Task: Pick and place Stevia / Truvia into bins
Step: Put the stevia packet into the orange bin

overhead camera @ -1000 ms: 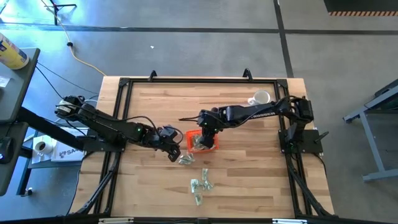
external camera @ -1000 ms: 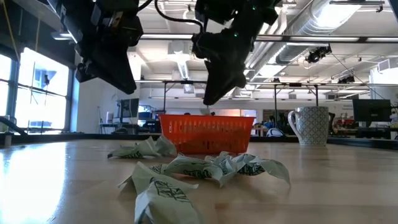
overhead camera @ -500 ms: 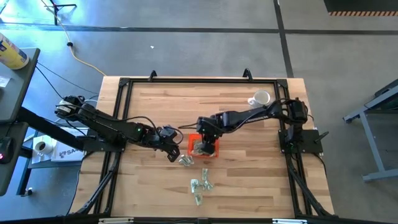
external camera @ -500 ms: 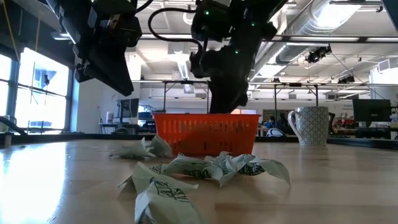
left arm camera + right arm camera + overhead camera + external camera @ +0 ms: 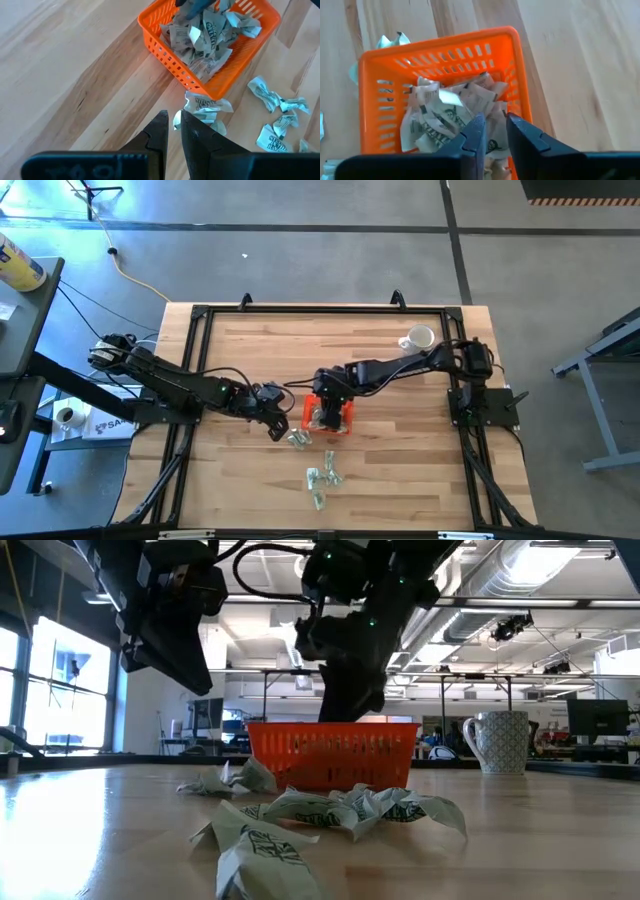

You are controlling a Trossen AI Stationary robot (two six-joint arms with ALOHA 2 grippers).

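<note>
The orange tray [image 5: 346, 426] stands mid-table, part filled with crumpled pale green and white sachets [image 5: 445, 115]. My right gripper [image 5: 492, 122] reaches down into it from the far side, its fingers a narrow gap apart with nothing between them; in the low view its tip [image 5: 350, 705] dips behind the tray's rim [image 5: 330, 728]. My left gripper [image 5: 174, 122] hangs above the table left of the tray, its fingers also slightly apart and empty, over a loose sachet [image 5: 202, 105] lying flat beside the tray wall [image 5: 175, 65]. More sachets [image 5: 325, 477] lie nearer the front edge. My right gripper slants down from the far side into the tray, fingertips just over the heap of sachets [image 5: 470, 100]. I cannot tell whether they touch the sachets or the tray.
A white mug [image 5: 420, 338] stands at the far right of the table. A black frame rail [image 5: 320, 308] runs around the tabletop. Bare wood lies left of the tray and along the far side.
My right gripper has come down into the tray and a little toward the table's near edge. The tray has slid slightly toward the near edge with it. My left gripper has kept still.
</note>
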